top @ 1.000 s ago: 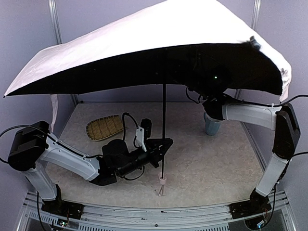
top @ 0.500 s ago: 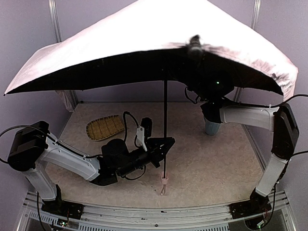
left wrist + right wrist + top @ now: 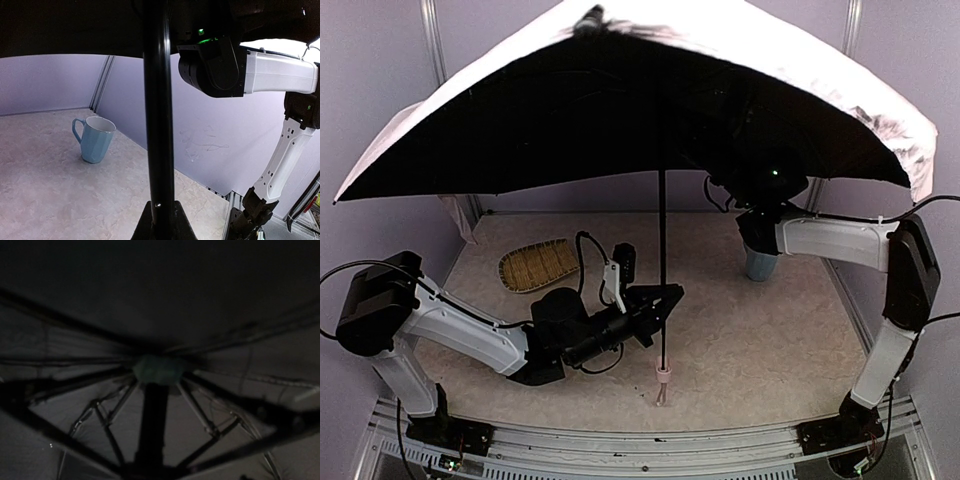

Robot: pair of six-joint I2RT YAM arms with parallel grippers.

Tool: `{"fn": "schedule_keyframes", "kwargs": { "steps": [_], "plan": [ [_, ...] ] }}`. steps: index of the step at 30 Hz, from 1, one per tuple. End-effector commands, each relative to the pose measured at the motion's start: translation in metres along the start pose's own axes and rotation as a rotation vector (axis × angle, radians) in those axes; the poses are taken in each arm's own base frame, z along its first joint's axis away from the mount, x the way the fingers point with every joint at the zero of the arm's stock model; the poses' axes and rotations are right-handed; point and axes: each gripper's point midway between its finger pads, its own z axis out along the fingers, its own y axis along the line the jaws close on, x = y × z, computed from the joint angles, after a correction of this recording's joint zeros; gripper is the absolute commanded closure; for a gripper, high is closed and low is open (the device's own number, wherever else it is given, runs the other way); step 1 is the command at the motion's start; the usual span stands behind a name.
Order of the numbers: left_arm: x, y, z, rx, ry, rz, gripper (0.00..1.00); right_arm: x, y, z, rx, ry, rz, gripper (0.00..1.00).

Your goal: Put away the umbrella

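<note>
The umbrella (image 3: 650,130) stands open, pale pink outside and black lining facing me, its black strap (image 3: 592,18) at the top. Its thin black shaft (image 3: 662,260) runs down to the small pale handle (image 3: 663,375) just above the table. My left gripper (image 3: 666,298) is shut on the shaft low down, and the left wrist view shows the jaws (image 3: 161,227) pinching the shaft (image 3: 159,125). My right wrist (image 3: 770,185) reaches up under the canopy. The right wrist view is dark and shows the ribs, the hub (image 3: 159,370) and the shaft. The right fingers cannot be made out.
A light blue mug (image 3: 760,262) stands at the back right under the right arm, and it also shows in the left wrist view (image 3: 95,139). A woven bamboo tray (image 3: 537,264) lies at the back left. Purple walls close the back and sides.
The canopy has turned about the shaft: the strap swung from the right edge to the top left, and more black lining now faces the camera. Both arms have barely moved.
</note>
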Motion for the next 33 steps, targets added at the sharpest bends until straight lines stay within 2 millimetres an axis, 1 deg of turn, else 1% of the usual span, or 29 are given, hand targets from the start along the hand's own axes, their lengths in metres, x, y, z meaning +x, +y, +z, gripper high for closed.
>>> {"fn": "schedule_keyframes", "kwargs": {
  "steps": [1,2,7,12,15,18,19,20,25,26,27,29,30,31,33],
  "plan": [
    [-0.025,-0.017,0.004,0.046,-0.076,0.008,1.0,0.005,0.0,0.01,-0.015,0.006,0.02,0.35],
    [-0.025,-0.017,0.004,0.048,-0.073,0.011,1.0,0.005,-0.001,0.01,-0.015,0.007,0.022,0.36],
    [-0.02,-0.016,0.005,0.045,-0.06,0.016,1.0,0.005,-0.004,0.013,0.005,0.011,0.011,0.45],
    [-0.02,-0.017,0.006,0.042,-0.059,0.033,1.0,0.006,-0.006,0.012,0.01,0.014,0.012,0.62],
    [-0.02,-0.016,0.005,0.039,-0.058,0.032,1.0,0.006,-0.007,0.012,0.015,0.013,0.006,0.77],
    [-0.02,-0.015,0.004,0.029,-0.059,0.033,1.0,0.007,-0.009,0.012,0.023,0.019,-0.002,0.84],
    [-0.02,-0.013,0.003,0.021,-0.061,0.034,1.0,0.007,-0.009,0.012,0.028,0.022,-0.006,0.91],
    [-0.021,-0.012,0.002,0.013,-0.064,0.035,1.0,0.008,-0.01,0.011,0.036,0.026,-0.009,0.94],
    [-0.028,-0.009,-0.002,-0.004,-0.079,0.049,1.0,0.008,-0.011,0.009,0.055,0.037,-0.033,0.98],
    [-0.028,-0.009,-0.003,-0.006,-0.082,0.049,1.0,0.009,-0.011,0.01,0.062,0.042,-0.033,0.97],
    [-0.028,-0.009,-0.003,-0.006,-0.081,0.05,1.0,0.009,-0.012,0.01,0.065,0.045,-0.031,0.92],
    [-0.028,-0.01,-0.003,-0.005,-0.081,0.048,1.0,0.01,-0.011,0.01,0.06,0.046,-0.028,0.66],
    [-0.029,-0.009,-0.003,-0.005,-0.083,0.049,1.0,0.01,-0.012,0.01,0.058,0.048,-0.022,0.57],
    [-0.03,-0.01,-0.003,-0.006,-0.084,0.049,1.0,0.011,-0.012,0.01,0.058,0.049,-0.019,0.52],
    [-0.029,-0.009,-0.003,-0.007,-0.083,0.048,1.0,0.011,-0.012,0.009,0.061,0.048,-0.014,0.51]
  ]
}}
